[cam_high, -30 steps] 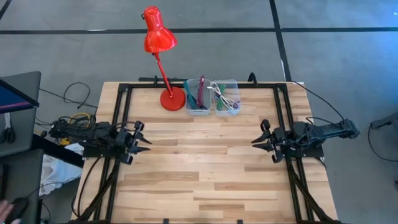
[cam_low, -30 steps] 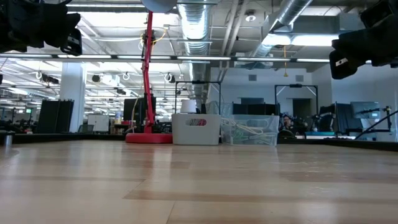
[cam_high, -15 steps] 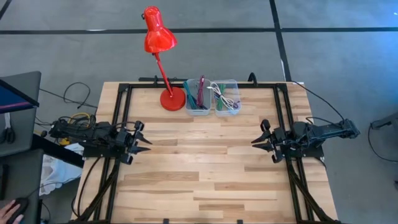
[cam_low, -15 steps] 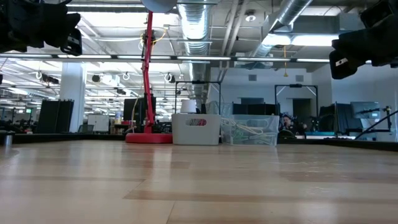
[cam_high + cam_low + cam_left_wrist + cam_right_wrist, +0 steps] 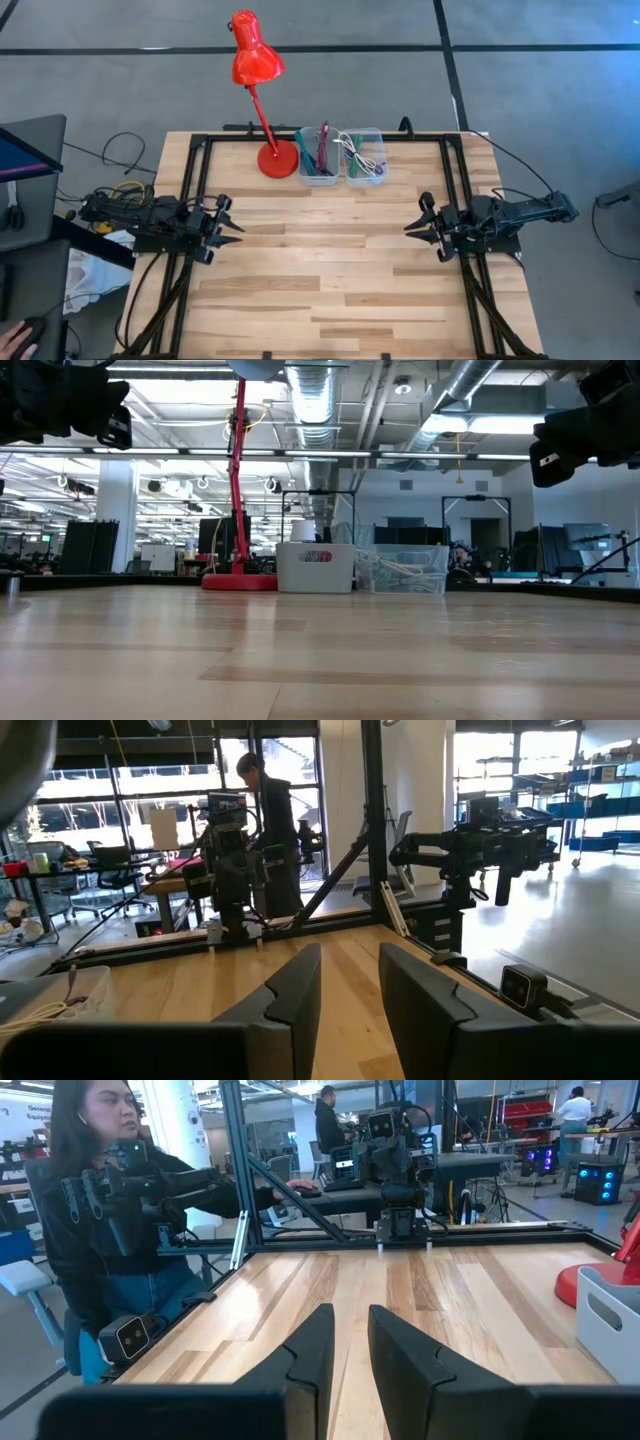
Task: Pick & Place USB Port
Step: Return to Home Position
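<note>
High view, left hand (image 5: pixel 230 230), right hand (image 5: pixel 416 228), apart

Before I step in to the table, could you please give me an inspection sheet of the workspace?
Surface: wooden table, bare in the middle.
Job's things: charger cables in the gray bin; white cable in the transparent bin; none on the wood.
Clutter: red desk lamp at the back, beside the gray bin.
Grippers: left gripper and right gripper at opposite sides, jaws slightly apart, empty.
Cables: wire bundle behind the left arm.
Surroundings: seated person close to the table.
</note>
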